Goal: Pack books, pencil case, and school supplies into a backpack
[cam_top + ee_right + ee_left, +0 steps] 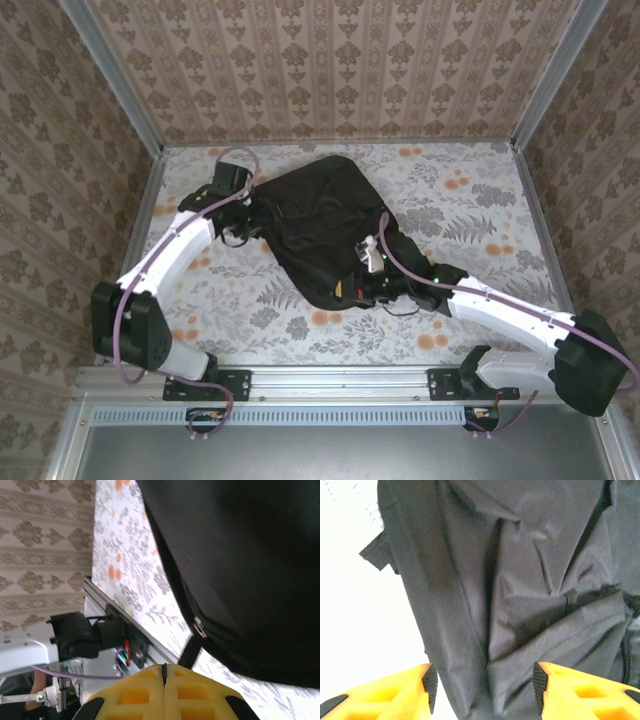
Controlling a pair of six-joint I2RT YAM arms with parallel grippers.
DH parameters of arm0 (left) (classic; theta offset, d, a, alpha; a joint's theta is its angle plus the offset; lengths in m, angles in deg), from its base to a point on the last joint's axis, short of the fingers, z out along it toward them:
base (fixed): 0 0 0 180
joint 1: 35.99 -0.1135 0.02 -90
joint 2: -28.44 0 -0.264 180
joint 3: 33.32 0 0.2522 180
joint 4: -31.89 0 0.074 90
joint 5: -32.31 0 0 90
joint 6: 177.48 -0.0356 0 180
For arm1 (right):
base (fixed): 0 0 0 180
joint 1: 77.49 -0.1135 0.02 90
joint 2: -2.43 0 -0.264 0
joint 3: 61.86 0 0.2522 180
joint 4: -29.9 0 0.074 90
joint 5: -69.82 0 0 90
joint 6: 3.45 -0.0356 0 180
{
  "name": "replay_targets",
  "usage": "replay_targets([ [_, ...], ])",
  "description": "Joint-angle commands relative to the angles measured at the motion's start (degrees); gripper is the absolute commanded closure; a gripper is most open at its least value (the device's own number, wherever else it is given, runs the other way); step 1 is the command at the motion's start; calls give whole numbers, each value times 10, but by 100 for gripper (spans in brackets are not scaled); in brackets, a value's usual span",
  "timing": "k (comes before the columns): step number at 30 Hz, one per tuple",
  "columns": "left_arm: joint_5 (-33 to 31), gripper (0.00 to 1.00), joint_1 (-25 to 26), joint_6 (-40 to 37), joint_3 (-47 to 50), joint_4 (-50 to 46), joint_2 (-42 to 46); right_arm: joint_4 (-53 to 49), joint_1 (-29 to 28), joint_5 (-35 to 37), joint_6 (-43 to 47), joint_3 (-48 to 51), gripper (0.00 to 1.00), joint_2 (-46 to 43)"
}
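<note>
Backpack [318,225] lay flat on the table [480,200]; left gripper [485,680] stood wide astride a fold at its left edge, likely to pinch and steady it, while right gripper [164,672] sat pressed together, empty, beside the near corner

Overall light: we see soft, even brightness over the table [460,210], with only faint shadows.
Glare: beyond and left of the left fingers [395,700], we find the table blown out to plain white.
Focus: we read the backpack [520,580] weave sharply ahead of those fingers; the right fingers [195,695] look soft and close.
Dark areas: beyond the right fingers, we lose the fabric to near-featureless black.
</note>
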Motion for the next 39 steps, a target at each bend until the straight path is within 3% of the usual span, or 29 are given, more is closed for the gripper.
replay_targets([
  [1,1,48,2,58,45,-51,71,72,-2,3,-52,-34,100,26],
  [5,44,59,12,138,127,-25,145,115,-6,-3,-96,-44,100,42],
  [8,58,61,34,191,173,10,172,113,-12,2,-99,-53,100,42],
  [14,48,60,97,225,168,41,126,123,-29,9,-107,-50,100,40],
  [19,53,68,123,241,156,73,77,127,-37,17,-108,-40,100,34],
  [25,52,74,138,247,160,88,54,139,-38,21,-112,-25,100,26],
  [31,40,100,131,238,152,68,57,140,-39,22,-105,-13,100,31],
  [36,45,100,120,200,112,20,77,88,-39,43,-67,-9,100,21],
  [39,80,100,110,166,84,-26,72,58,-39,48,-46,-10,100,12],
])
